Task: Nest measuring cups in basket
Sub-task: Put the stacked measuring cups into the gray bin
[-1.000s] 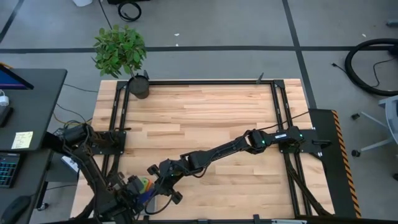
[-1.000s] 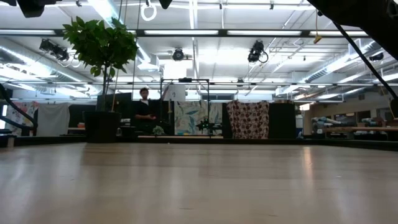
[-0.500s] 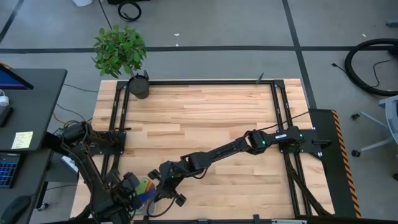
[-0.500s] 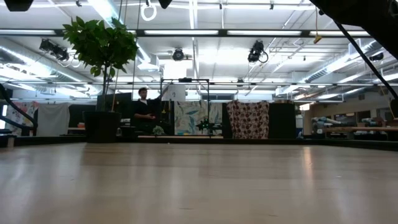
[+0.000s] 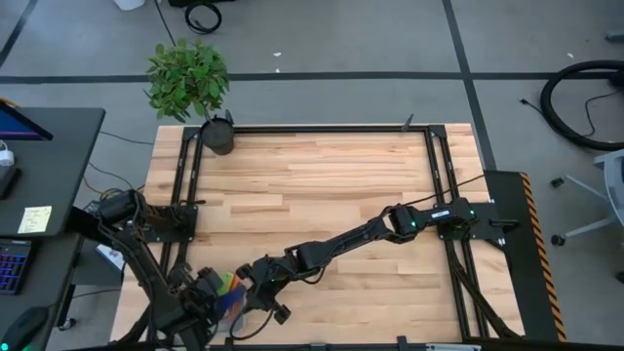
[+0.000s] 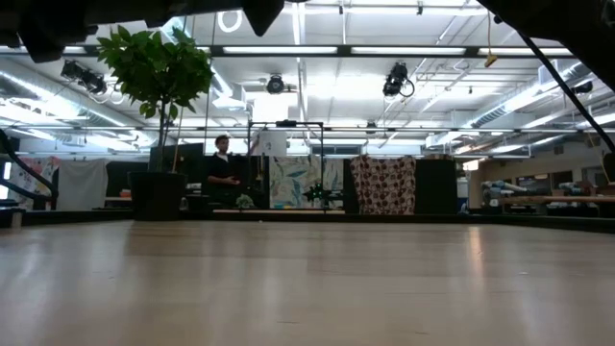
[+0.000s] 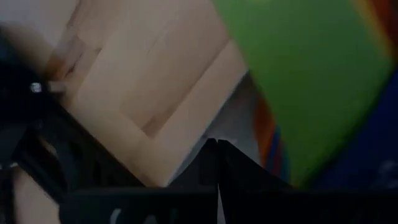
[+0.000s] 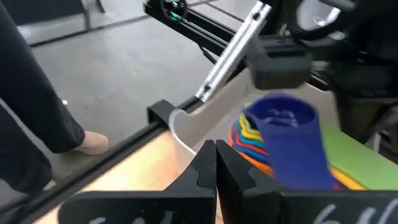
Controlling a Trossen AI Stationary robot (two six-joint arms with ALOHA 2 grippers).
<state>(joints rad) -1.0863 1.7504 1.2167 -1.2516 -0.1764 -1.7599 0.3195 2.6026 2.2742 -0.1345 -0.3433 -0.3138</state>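
The measuring cups (image 8: 283, 124) sit nested in one stack, dark blue on top, with yellow, red and orange rims below it and a green one (image 7: 311, 81) beside. They rest in the light grey basket (image 8: 186, 127) at the table's near left corner. In the high view the stack (image 5: 228, 286) lies between my two grippers. My left gripper (image 7: 217, 155) is shut and hangs just above the green cup. My right gripper (image 8: 215, 158) is shut, slants down from the right and stands beside the stack by the basket's rim. My left gripper points down close over the nested cups, but its own fingers hide the place, so I cannot tell whether it touches the green cup. My right gripper shows no contact with the cups or the basket.
A dark round pot (image 5: 217, 136) with a leafy plant (image 5: 187, 78) stands at the far left corner. Black frame rails (image 5: 312, 129) run along the table's edges. A person's leg and shoe (image 8: 93, 143) stand on the floor beyond the table's edge by the basket.
My right gripper has sunk a little beside the stack, still shut. The cups have shifted a little in the basket.
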